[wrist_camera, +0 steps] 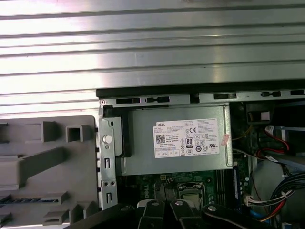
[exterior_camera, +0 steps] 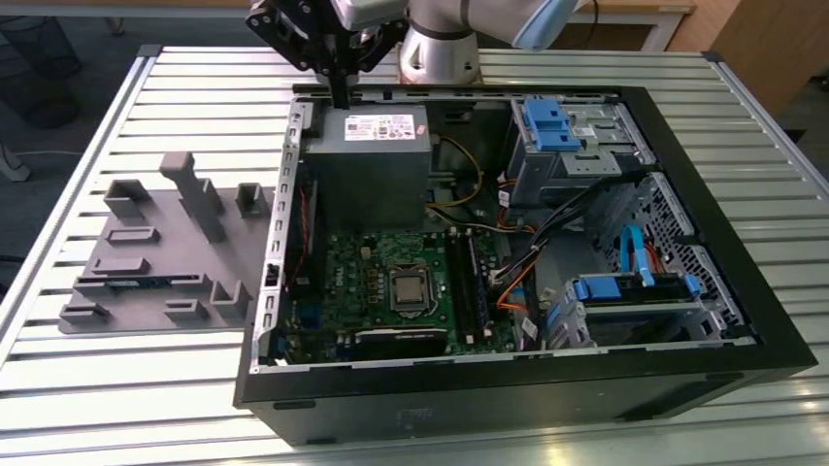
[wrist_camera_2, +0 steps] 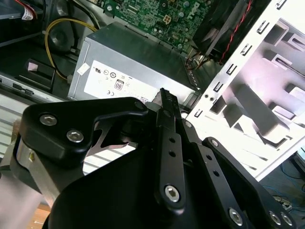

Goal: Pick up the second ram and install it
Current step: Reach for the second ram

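The second ram [exterior_camera: 138, 282] is a thin blue-green stick lying on edge in a slot near the front of the grey holder tray [exterior_camera: 194, 199], on the exterior view's left; in the first wrist view it is a dark strip [wrist_camera: 29, 199] in the tray [wrist_camera: 28, 162]. My gripper [exterior_camera: 341, 101] hangs over the back edge of the open computer case, just above the grey power supply [exterior_camera: 367, 165]. Its black fingers [wrist_camera_2: 166, 95] are shut together with nothing between them. The gripper is far from the ram. The green motherboard [exterior_camera: 388, 282] with its black slot strips [exterior_camera: 469, 282] lies in front of the power supply.
The black case [exterior_camera: 518, 388] sits on a slatted metal table [exterior_camera: 130, 388]. Blue drive cages [exterior_camera: 557, 126] and bundled cables [exterior_camera: 570, 223] fill the case on the exterior view's right. The power supply's label [wrist_camera: 187, 138] faces up. The tray has several raised posts [exterior_camera: 194, 189].
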